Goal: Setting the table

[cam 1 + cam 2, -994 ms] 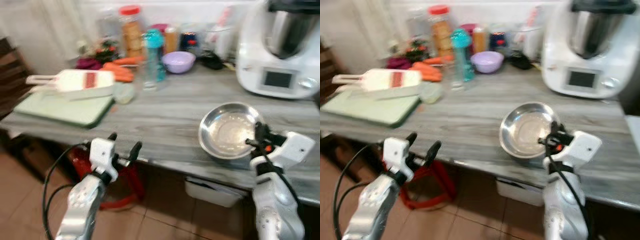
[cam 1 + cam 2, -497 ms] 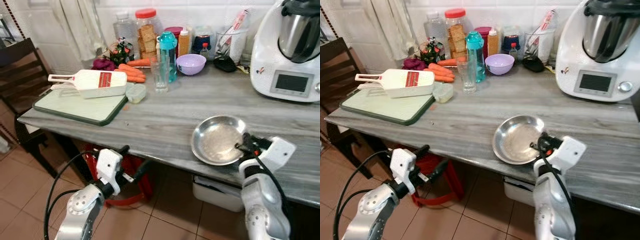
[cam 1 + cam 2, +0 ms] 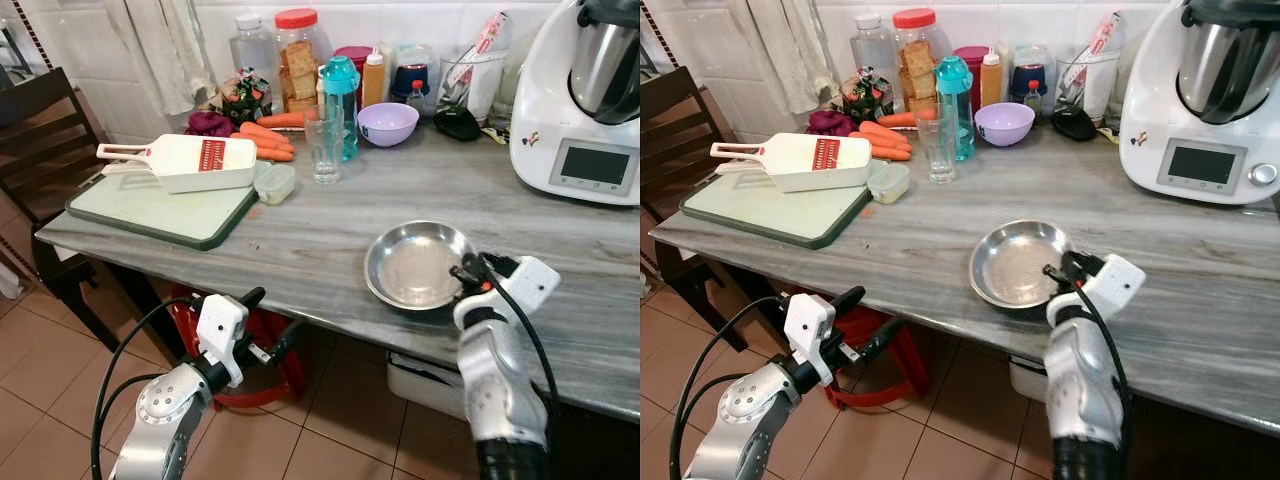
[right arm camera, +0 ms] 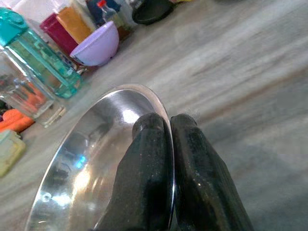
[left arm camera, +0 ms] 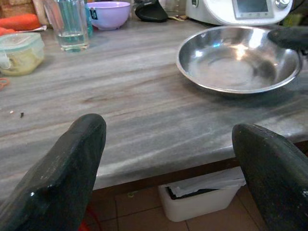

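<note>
A shallow steel bowl (image 3: 415,263) rests near the front edge of the grey counter (image 3: 330,215). My right gripper (image 3: 466,271) is shut on the bowl's right rim; in the right wrist view both fingers (image 4: 185,168) pinch the thin rim of the bowl (image 4: 91,168). My left gripper (image 3: 268,318) is open with nothing in it, held below and in front of the counter edge. In the left wrist view the bowl (image 5: 238,57) lies ahead to the right, beyond the right finger.
On the counter stand a green cutting board (image 3: 160,210) with a white slicer (image 3: 190,162), carrots (image 3: 265,140), a glass (image 3: 325,150), a teal bottle (image 3: 342,100), a lilac bowl (image 3: 388,123), jars and a white kitchen machine (image 3: 585,110). A dark chair (image 3: 45,150) stands left; a white bin (image 3: 425,375) sits under the counter.
The camera has steadied and the picture has shifted. The bowl, held by my right gripper, has slid a little left and back along the counter. My left gripper stays low and open.
</note>
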Controlling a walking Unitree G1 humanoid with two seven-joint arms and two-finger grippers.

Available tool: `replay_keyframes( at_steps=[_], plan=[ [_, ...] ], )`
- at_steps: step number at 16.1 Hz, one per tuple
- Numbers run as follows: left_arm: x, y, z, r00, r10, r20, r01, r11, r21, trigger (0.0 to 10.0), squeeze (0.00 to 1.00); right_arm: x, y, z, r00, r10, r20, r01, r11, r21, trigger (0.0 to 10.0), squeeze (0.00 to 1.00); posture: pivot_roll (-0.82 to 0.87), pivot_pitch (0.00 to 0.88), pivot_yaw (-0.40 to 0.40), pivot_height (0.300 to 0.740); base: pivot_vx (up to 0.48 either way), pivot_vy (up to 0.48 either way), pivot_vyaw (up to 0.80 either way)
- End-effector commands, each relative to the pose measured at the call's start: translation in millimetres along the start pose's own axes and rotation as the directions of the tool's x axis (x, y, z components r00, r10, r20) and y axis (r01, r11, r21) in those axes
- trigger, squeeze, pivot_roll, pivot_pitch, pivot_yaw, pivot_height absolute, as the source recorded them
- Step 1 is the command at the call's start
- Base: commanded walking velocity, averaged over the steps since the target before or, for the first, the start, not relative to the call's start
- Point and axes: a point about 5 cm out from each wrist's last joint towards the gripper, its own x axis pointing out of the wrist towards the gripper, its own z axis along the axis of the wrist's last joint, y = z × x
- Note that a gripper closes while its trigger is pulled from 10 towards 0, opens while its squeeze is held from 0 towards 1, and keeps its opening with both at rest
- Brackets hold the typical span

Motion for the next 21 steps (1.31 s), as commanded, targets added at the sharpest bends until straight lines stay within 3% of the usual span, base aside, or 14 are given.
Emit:
replay_keyframes(
  at_steps=[1,3,4,9,15,17,21],
  plan=[
    [1.2,1.7,1,1.0,-0.008,-0.005,0.008,1.0,0.006,10.0,0.0,1.7,2.2,-8,0.999,-0.008,-0.04,0.009,1.0,0.028,10.0,0.0,-0.04,0.0,0.091,0.74,0.0,0.0,0.0],
    [1.5,-0.3,1,1.0,-0.024,0.0,0.024,1.0,-0.008,10.0,0.0,1.3,7.7,-13,0.998,0.014,-0.056,-0.013,1.0,0.019,10.0,0.0,-0.04,0.0,0.089,0.74,0.0,0.0,0.0],
    [2.3,-1.2,1,0.999,-0.033,0.0,0.033,0.999,-0.016,10.0,0.0,1.3,8.5,-17,0.998,0.017,-0.066,-0.015,1.0,0.02,10.0,1.0,-0.04,0.0,0.088,0.74,0.0,0.0,0.0],
    [5.8,-7.1,-3,0.996,-0.091,-0.012,0.09,0.995,-0.046,10.0,0.0,3.1,13.8,-22,0.997,0.021,-0.069,-0.019,1.0,0.017,10.0,1.0,-0.05,0.0,0.089,0.74,0.0,0.0,0.0],
    [6.5,-6.0,-4,0.998,-0.07,-0.003,0.07,0.997,-0.039,10.0,0.0,-3.2,22.4,7,0.985,0.15,0.088,-0.13,0.97,-0.204,10.0,1.0,-0.04,0.0,0.08,0.74,0.0,0.0,0.0],
    [4.7,-3.7,-5,0.999,-0.038,0.004,0.038,0.998,-0.044,10.0,0.0,-14.1,14.1,19,0.977,0.173,0.129,-0.141,0.964,-0.226,10.0,1.0,-0.04,0.0,0.076,0.74,0.0,0.0,0.0],
    [1.1,-2.4,-7,1.0,-0.009,0.012,0.01,0.997,-0.08,10.0,0.0,-37.6,-8.9,22,0.978,0.18,0.11,-0.137,0.938,-0.319,10.0,1.0,-0.06,0.0,0.072,0.74,0.0,0.0,0.0]
  ],
)
